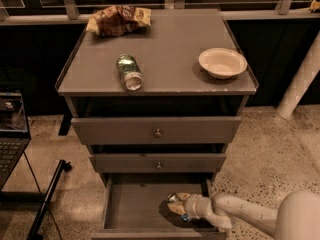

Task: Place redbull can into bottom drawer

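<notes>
You're nearly there: your gripper (175,204) sits low inside the open bottom drawer (131,204), jaws pinching the redbull can (173,198) between them over the grey floor below, so only the release and withdrawal remain.

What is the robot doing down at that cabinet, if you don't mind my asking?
The robot's arm reaches into the open bottom drawer from the right. Its gripper is closed on the redbull can, low over the drawer's floor towards the right side. I cannot tell whether the can rests on the floor yet. On the cabinet top are a green can lying on its side, a white bowl and a snack bag.
</notes>
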